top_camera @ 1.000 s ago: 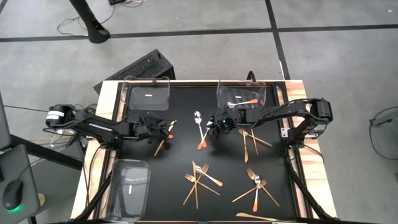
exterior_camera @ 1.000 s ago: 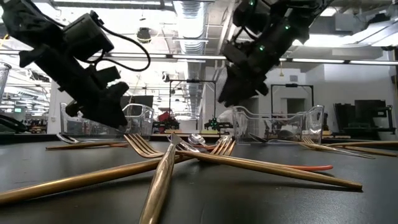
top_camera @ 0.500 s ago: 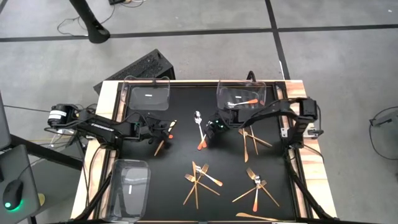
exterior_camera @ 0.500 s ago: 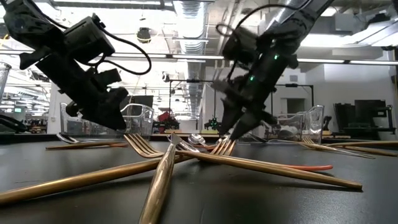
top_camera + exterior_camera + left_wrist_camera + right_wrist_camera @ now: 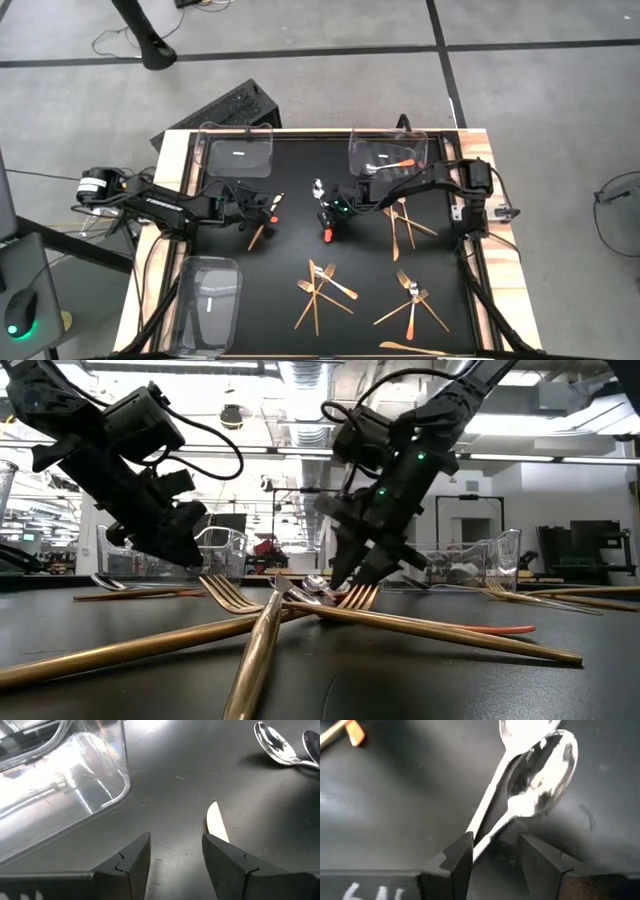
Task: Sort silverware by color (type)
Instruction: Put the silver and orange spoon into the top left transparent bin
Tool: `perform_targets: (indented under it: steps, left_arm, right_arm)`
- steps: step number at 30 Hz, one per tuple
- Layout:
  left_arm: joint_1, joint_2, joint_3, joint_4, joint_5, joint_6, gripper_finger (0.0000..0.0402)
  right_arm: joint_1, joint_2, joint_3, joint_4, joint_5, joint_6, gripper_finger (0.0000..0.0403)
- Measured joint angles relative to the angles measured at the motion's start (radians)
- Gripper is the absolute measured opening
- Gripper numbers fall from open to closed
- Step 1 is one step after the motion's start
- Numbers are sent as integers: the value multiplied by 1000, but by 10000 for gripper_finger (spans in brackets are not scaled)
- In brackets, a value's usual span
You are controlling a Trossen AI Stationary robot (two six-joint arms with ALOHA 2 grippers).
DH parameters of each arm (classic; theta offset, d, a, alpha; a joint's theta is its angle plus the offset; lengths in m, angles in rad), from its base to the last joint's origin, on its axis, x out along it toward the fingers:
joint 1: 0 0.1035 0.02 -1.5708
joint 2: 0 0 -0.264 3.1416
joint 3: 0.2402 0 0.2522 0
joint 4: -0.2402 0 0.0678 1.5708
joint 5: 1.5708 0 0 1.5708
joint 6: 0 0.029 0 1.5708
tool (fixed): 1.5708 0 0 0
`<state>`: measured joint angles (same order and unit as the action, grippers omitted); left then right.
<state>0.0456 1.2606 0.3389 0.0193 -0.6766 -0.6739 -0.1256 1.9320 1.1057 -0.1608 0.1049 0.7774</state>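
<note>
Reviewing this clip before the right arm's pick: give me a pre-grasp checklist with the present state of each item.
1. Right gripper open: ok, the fingers stand apart.
2. Right gripper lined up on a target: ok, the neck of one of the two spoons runs between its fingers.
3. Only one spoon in the gap: cannot tell, the two spoons overlap and their necks run close together.
4. Spoon tray ready: ok, it already holds an orange-handled spoon.
5. Left gripper out of the way: ok, open beside a gold knife, apart from the spoons.
</note>
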Motion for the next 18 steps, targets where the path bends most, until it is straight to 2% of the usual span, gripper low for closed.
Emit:
perform_targets:
  steps: [5, 12, 18]
  left_arm:
    - [0, 0, 0, -3, 16, -1, 162]
    - [0, 0, 0, -2, 13, -1, 162]
    - [0, 0, 0, -2, 15, -2, 162]
  right_arm:
    - [-30, -2, 14, -87, 63, -38, 186]
    - [-25, -6, 11, -76, 59, -46, 184]
    - [-4, 2, 13, -107, 80, -55, 164]
